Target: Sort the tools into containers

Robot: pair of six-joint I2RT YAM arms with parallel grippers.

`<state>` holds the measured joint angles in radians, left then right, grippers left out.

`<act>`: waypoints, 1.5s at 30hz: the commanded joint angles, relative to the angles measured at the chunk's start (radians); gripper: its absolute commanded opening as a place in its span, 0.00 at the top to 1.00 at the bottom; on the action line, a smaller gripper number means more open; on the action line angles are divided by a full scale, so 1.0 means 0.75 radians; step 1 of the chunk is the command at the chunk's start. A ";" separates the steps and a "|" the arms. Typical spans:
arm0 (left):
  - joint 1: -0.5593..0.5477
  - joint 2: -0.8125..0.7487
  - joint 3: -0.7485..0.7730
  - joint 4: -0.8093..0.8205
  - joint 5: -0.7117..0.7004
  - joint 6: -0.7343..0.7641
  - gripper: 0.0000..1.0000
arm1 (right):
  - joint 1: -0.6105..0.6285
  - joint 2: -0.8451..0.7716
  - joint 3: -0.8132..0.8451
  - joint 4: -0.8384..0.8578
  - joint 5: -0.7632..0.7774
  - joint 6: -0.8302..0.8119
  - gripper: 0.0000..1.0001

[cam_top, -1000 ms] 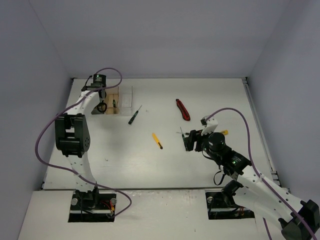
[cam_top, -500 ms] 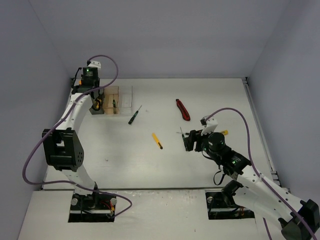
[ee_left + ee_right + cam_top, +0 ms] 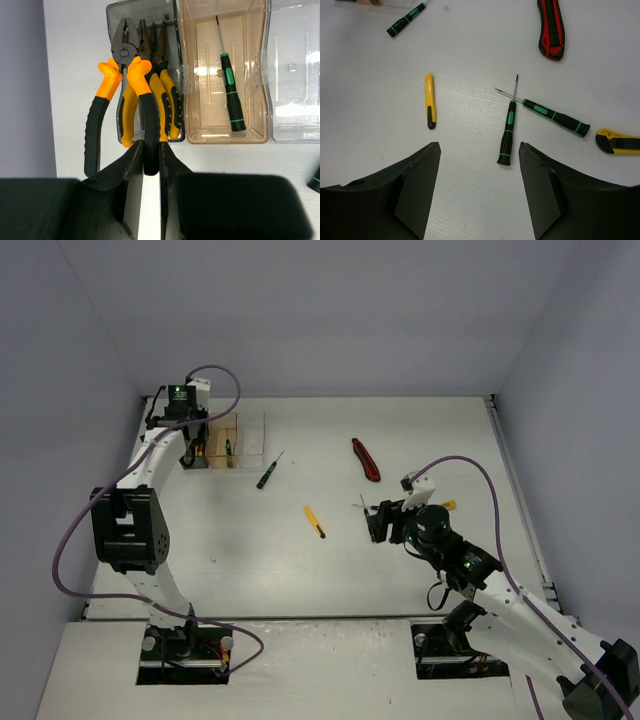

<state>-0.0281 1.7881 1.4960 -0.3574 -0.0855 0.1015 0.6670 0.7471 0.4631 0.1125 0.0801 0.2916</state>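
**Top view.** The left arm reached to the far left corner of the bench (image 3: 300, 570). Its left pincer (image 3: 196, 448) hung over the row of three bins: grey bin (image 3: 188, 462), amber bin (image 3: 228, 440), clear bin (image 3: 254, 433). A lone screwdriver (image 3: 265, 475) lay just right of the bins. A small yellow knife (image 3: 315, 522) lay mid-bench. A red-handled tool (image 3: 366, 459) lay further back and right. The right pincer (image 3: 378, 523) hovered right of the knife.

**Left wrist view.** The left pincer (image 3: 151, 150) was narrow, clamped on one black-and-orange handle of the pliers (image 3: 149, 117). The head of the pliers sat over the grey bin (image 3: 145, 9), and their other handle hung outside its left wall. More yellow-handled pliers (image 3: 171, 105) lay inside that bin. The amber bin (image 3: 210, 136) held a green-banded screwdriver (image 3: 231, 95). The clear bin (image 3: 295, 139) stood touching it on the right.

**Right wrist view.** The right pincer (image 3: 480, 200) stood wide, holding nothing, above the bench. Below it lay two crossed screwdrivers (image 3: 507, 130), their tips overlapping. The knife (image 3: 429, 100) lay to the left and the red-handled tool (image 3: 551, 30) at the top. A yellow-and-black tool (image 3: 620, 142) lay at the right edge and the lone screwdriver (image 3: 405, 22) at top left.
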 commanded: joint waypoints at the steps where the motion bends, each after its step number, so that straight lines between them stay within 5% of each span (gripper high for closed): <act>1: 0.031 -0.006 0.046 0.044 0.061 0.024 1.00 | -0.008 0.004 -0.008 0.102 -0.025 0.018 0.39; 15: 0.031 0.072 0.047 0.015 0.063 0.060 1.00 | -0.006 -0.004 -0.025 0.116 -0.033 0.028 0.38; 29: 0.107 0.033 0.014 0.056 0.106 0.048 0.54 | -0.008 -0.014 -0.037 0.122 -0.043 0.033 0.38; 39: 0.092 -0.149 0.062 0.010 0.227 -0.126 0.48 | -0.006 -0.015 -0.024 0.120 -0.042 0.017 0.38; 45: -0.087 -0.309 0.054 -0.134 0.182 -0.376 0.45 | -0.008 0.013 0.011 0.118 -0.020 0.010 0.38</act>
<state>0.0143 1.6973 1.4948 -0.3971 0.0476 -0.0110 0.6670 0.7441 0.4328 0.1249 0.0521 0.3100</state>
